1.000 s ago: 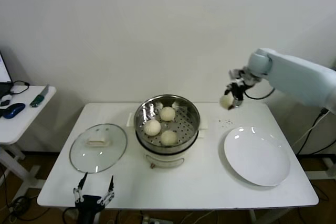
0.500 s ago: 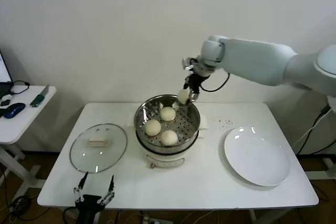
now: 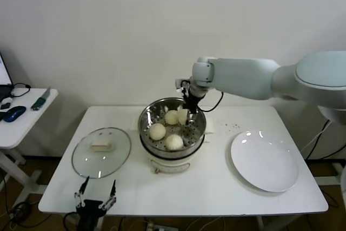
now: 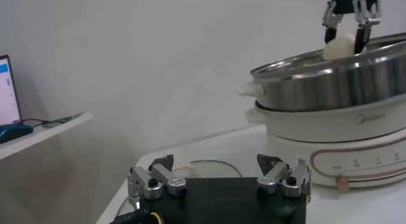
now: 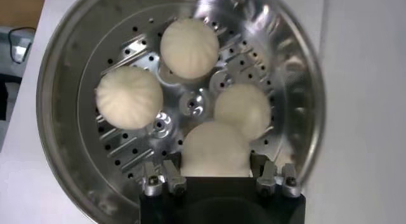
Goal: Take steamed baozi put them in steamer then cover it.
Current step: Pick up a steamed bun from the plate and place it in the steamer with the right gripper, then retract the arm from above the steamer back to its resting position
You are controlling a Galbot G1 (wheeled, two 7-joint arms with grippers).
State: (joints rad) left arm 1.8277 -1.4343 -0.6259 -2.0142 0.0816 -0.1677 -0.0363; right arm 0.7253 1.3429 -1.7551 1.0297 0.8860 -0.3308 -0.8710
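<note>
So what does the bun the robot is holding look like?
The small round cream-white dough bun is smooth, domed and soft-looking, with faint pleats. The right gripper has its jaws shut on its sides, holding it inside the round shiny steel steamer basket, at the far side over the perforated bottom. Whether it already rests there cannot be told. Three matching buns lie beside it.

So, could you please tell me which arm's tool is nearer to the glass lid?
The left. The left tool hangs open just off the table's front edge, near the lid; the right tool grips a baozi over the steamer.
</note>
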